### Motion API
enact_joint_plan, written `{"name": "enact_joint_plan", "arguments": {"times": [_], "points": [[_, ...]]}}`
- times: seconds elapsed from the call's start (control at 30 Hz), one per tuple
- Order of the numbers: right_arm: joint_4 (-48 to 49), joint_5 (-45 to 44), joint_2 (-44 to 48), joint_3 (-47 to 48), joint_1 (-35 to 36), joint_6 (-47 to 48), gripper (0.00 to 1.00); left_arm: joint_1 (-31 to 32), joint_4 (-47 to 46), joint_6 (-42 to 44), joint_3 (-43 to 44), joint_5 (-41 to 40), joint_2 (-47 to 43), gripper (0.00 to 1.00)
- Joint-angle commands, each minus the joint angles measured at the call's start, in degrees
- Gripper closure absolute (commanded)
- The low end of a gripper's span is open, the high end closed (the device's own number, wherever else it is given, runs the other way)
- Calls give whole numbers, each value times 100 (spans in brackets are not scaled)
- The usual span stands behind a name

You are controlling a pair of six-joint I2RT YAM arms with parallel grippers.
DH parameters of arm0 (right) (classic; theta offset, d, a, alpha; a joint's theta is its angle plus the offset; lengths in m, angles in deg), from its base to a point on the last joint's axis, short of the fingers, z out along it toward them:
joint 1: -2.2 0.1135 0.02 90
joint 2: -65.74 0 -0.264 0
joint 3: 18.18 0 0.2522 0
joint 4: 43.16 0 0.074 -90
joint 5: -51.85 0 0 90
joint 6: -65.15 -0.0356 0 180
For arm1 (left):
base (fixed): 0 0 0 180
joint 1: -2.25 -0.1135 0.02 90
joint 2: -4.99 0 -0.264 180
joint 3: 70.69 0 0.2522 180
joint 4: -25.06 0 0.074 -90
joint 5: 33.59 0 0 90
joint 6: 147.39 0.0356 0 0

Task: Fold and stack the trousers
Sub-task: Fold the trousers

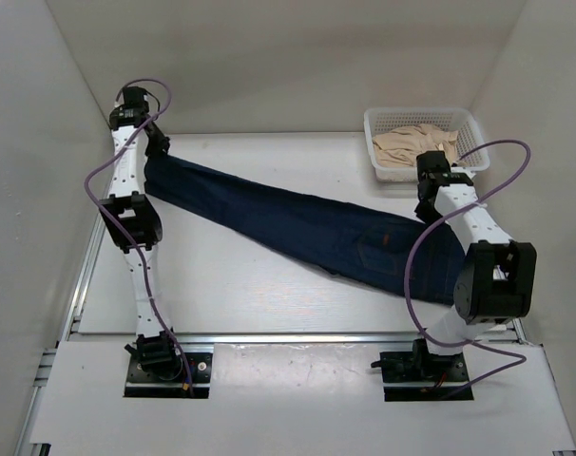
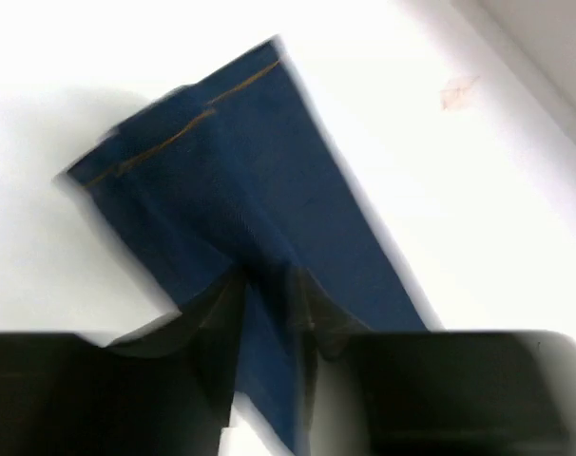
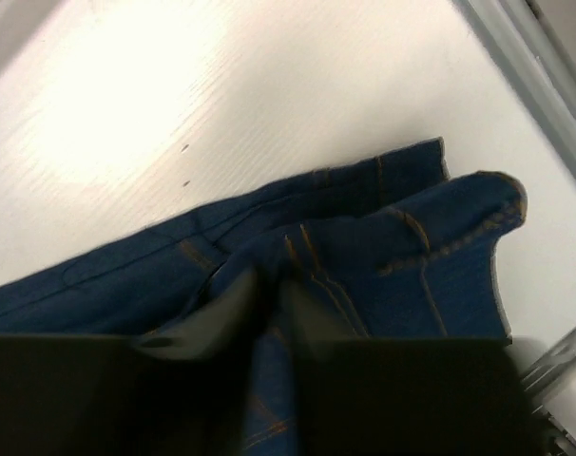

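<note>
Stretched diagonally across the smooth white tabletop point(image 1: 231, 285): one pair of dark navy denim trousers point(image 1: 307, 228), long, flat, tan-stitched. Pinched onto the hemmed leg end, left hand point(image 2: 269, 313); onto the bunched waistband, right hand point(image 3: 269, 304). Far right, one white lattice basket point(image 1: 378, 119) holding beige cloth point(image 1: 412, 147).

Matt dark denim trousers point(image 1: 297, 223) with tan stitching, smooth white table point(image 1: 231, 285), white plastic mesh basket point(image 1: 412, 113), soft beige cloth point(image 1: 412, 144)

Both arms, left point(image 1: 128, 214) and right point(image 1: 473, 223), had slim white links dotted with small dark screws, joined by bulky black joints. A purple cable point(image 1: 408, 264) looped loosely along each. Their bases point(image 1: 160, 359) were black.
</note>
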Motion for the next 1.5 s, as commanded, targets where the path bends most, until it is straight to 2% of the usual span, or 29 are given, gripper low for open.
{"name": "enact_joint_plan", "arguments": {"times": [0.0,0.03,0.07,0.13,0.2,0.3,0.33,0.37,0.43,0.47,0.5,0.53,0.57,0.6,0.63,0.67,0.7,0.73,0.8,0.83,0.87,0.93,1.17,1.47], "points": [[114,-436,-310,513,-144,133,69,86,-751,-111,742,70,459,57],[114,-435,-363,611,-144,133,47,182,-830,-111,902,125,687,35],[54,-366,-363,690,-144,133,17,236,-883,-111,1017,178,689,3],[-26,-295,-363,805,-144,133,7,342,-936,-111,879,117,454,0],[-210,-225,-302,805,-197,133,4,342,-1085,20,545,-6,76,0],[-343,91,119,447,-197,72,4,26,-1085,74,-270,-77,-872,0],[-412,223,233,323,-197,72,5,-62,-1085,169,-457,10,-1032,6],[-413,363,339,174,-249,72,7,-141,-1085,249,-624,90,-1164,25],[-466,775,673,-273,-250,10,16,-326,-1085,460,-1184,239,-1402,81],[-518,908,778,-424,-250,-59,23,-326,-1007,513,-1371,240,-1559,90],[-571,1031,971,-556,-250,-60,31,-379,-1006,574,-1564,179,-1613,90],[-571,1181,1069,-835,-302,-138,51,-379,-1006,636,-1757,126,-1614,90],[-623,1365,1156,-986,-433,-209,58,-379,-876,715,-1986,126,-1561,90],[-624,1854,1331,-1136,-530,-209,62,-379,-822,715,-2040,230,-1483,86],[-624,2120,1429,-1276,-644,-209,62,-379,-770,785,-2041,335,-1377,67],[-624,2410,1517,-1547,-854,-209,55,-379,-699,725,-1980,432,-1115,44],[-572,2673,1674,-1663,-952,-209,44,-379,-646,724,-1979,529,-982,29],[-571,3050,1728,-1743,-1023,-209,27,-379,-646,724,-1909,599,-859,14],[-571,3151,1808,-1875,-1085,-209,20,-379,-646,636,-1786,653,-499,17],[-571,3151,1877,-1875,-1085,-209,20,-379,-646,558,-1786,705,-393,35],[-571,3151,1878,-1875,-1085,-209,19,-379,-646,427,-1612,706,-288,46],[-571,3151,1878,-1875,-1085,-209,19,-379,-646,364,-1479,706,-15,60],[-571,3098,1755,-1752,-1085,-157,19,-379,-646,206,-873,706,469,57],[-457,3098,1518,-1700,-1085,-104,19,-379,-699,144,-924,767,645,52]]}}
